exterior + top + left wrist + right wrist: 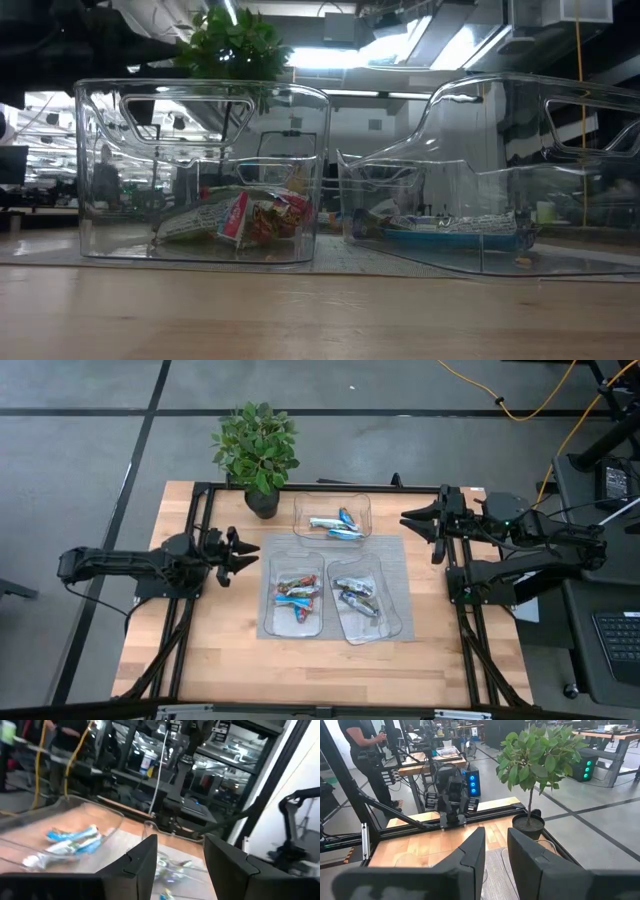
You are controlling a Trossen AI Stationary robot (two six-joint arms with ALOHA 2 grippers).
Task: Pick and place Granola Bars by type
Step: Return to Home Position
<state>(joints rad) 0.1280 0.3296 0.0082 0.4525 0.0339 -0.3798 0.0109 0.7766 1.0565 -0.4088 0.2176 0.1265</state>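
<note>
Wrapped granola bars lie in three clear trays on a grey mat (400, 575). Pale and blue bars (335, 525) lie in the far tray, bright blue and red/orange bars (297, 597) in the near-left tray, and dark blue-silver bars (356, 598) in the near-right tray. The low view shows the red/orange bars (240, 215) and blue ones (450, 232). My left gripper (254, 551) (180, 857) is open and empty, left of the trays. My right gripper (405, 525) (496, 847) is open and empty, right of the far tray.
A potted plant (258, 448) (540, 760) stands at the table's far edge, left of the far tray (360, 500). Black frame rails (195, 600) run along both table sides. Bare wood (320, 670) lies near the front edge. A person (365, 750) stands in the room beyond.
</note>
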